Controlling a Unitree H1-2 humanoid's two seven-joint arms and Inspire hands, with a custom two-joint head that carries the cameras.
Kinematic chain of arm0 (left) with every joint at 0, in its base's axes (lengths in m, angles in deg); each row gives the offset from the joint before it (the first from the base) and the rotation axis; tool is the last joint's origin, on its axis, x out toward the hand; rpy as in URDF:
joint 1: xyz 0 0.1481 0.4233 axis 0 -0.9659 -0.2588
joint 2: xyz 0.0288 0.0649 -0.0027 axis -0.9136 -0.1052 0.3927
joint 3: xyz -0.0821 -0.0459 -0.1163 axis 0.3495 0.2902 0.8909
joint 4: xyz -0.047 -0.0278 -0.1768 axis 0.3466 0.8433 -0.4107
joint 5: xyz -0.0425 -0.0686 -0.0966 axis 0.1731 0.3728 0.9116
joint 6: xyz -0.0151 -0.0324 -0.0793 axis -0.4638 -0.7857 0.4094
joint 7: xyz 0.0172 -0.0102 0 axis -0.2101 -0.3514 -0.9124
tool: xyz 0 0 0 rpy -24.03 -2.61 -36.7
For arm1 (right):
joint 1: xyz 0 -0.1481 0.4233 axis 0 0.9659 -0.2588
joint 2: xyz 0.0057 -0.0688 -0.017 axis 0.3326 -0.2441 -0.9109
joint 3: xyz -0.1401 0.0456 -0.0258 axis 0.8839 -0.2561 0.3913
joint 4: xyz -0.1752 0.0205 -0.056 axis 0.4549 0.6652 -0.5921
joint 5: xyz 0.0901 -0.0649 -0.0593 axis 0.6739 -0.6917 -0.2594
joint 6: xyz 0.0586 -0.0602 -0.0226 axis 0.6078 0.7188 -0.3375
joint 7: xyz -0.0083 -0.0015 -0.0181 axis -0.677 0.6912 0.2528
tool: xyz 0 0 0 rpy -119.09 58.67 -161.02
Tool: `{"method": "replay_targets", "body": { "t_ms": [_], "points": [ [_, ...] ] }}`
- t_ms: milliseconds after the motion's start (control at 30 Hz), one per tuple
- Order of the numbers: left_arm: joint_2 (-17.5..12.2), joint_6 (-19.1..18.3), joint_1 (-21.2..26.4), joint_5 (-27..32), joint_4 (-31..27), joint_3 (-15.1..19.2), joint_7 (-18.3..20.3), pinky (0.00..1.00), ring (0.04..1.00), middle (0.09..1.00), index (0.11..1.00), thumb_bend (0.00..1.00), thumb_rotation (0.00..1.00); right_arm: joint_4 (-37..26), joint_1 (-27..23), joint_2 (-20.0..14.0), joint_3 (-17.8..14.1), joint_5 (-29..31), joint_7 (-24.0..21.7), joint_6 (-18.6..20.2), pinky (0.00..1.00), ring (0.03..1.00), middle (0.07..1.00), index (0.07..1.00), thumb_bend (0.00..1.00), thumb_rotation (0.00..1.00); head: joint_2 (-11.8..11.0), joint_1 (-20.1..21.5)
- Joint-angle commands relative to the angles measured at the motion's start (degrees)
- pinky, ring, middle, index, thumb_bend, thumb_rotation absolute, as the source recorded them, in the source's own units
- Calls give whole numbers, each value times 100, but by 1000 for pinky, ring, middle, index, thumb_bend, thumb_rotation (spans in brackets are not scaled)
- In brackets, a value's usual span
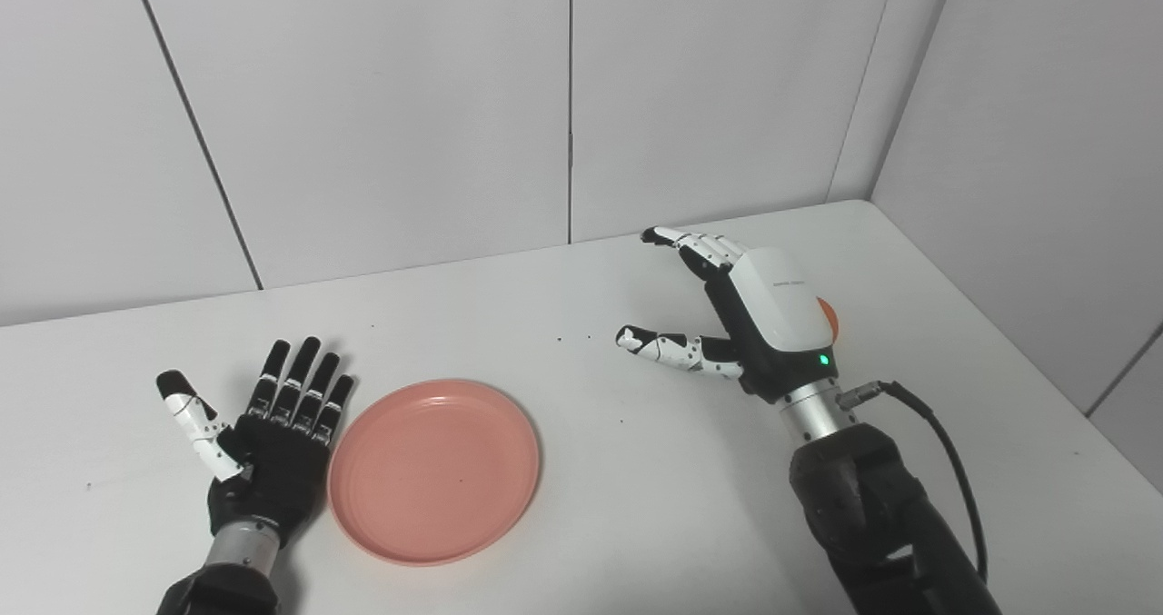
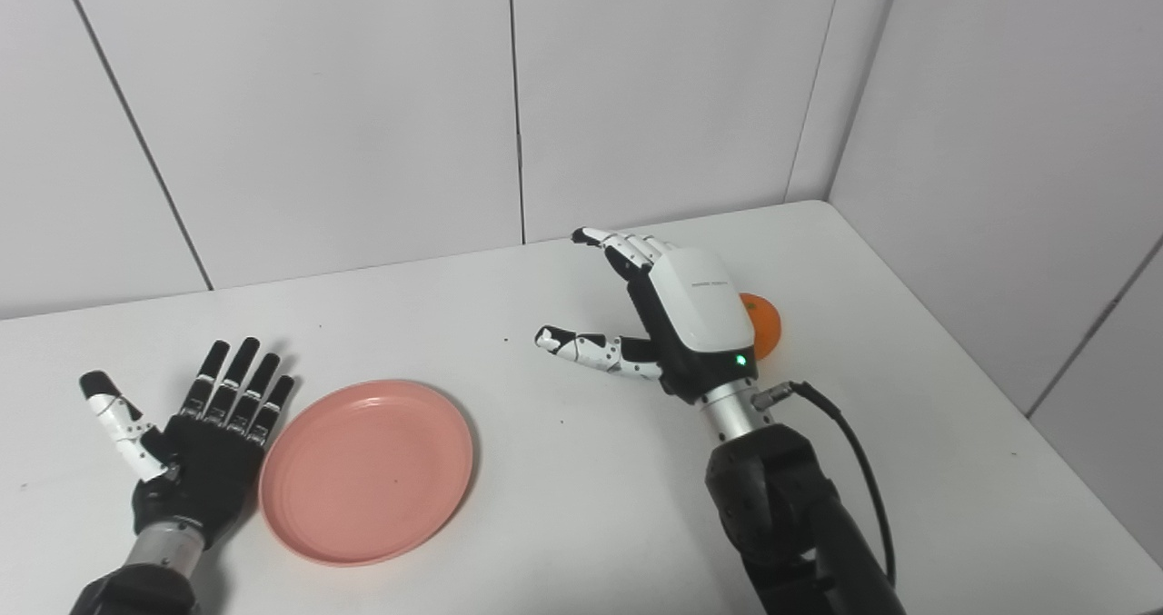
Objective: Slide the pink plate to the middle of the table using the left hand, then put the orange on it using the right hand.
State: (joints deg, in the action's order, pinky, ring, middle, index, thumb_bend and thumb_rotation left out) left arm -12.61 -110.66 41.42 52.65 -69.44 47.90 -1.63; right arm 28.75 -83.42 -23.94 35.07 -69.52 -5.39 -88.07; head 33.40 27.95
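Both hands released, fingers spread: left hand point(image 1: 273, 442) beside pink plate point(image 1: 434, 470) rim; right hand point(image 2: 677, 320) near orange point(image 2: 761, 324).

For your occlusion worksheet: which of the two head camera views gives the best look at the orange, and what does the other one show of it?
The right eye view. There the orange shows about half its body on the table, past the right hand, which is open and not holding it. In the left eye view the same hand hides nearly all of it; only a thin orange sliver shows at the hand's edge.

Plate point(image 1: 434, 470): uniform salmon pink. Orange point(image 2: 761, 324): plain bright orange. Table point(image 1: 636, 506): white with scattered dark specks. Left hand point(image 1: 273, 433): black, thumb banded white. Right hand point(image 2: 677, 324): white back shell, black-and-white fingers, green indicator light.
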Motion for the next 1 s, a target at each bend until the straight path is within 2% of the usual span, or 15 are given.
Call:
{"method": "replay_targets", "body": {
  "t_ms": [0,133,267,433,600,967],
  "points": [
    [-53,-367,-252,-182,357,5,-339,1000,966,933,969,833,965,-33,-261,-183,-80,-218,172,37,749,761,771,780,821,1000,1,3],
    [-60,-369,-258,-130,360,-4,-332,1000,971,941,973,825,968,87,-350,-369,-112,-482,212,76,802,765,767,767,822,1000,-3,12],
    [-52,-374,-269,-88,335,-8,-369,1000,970,936,972,824,963,214,-446,-537,-139,-844,46,289,781,757,763,760,851,1000,-8,-5],
    [-65,-370,-272,-106,347,-16,-341,1000,972,940,969,825,968,390,-505,-692,-187,-1033,-126,470,825,783,771,766,858,1000,-5,2],
    [-70,-373,-266,-95,344,-20,-391,1000,970,937,968,824,969,804,-585,-823,-268,-1007,-76,557,849,806,785,770,867,1000,-6,7],
    [-121,-373,-285,-54,315,-73,-375,1000,973,938,975,831,970,1418,-718,-1077,-207,-751,43,537,818,789,775,770,861,1000,4,1]
  ]
}}
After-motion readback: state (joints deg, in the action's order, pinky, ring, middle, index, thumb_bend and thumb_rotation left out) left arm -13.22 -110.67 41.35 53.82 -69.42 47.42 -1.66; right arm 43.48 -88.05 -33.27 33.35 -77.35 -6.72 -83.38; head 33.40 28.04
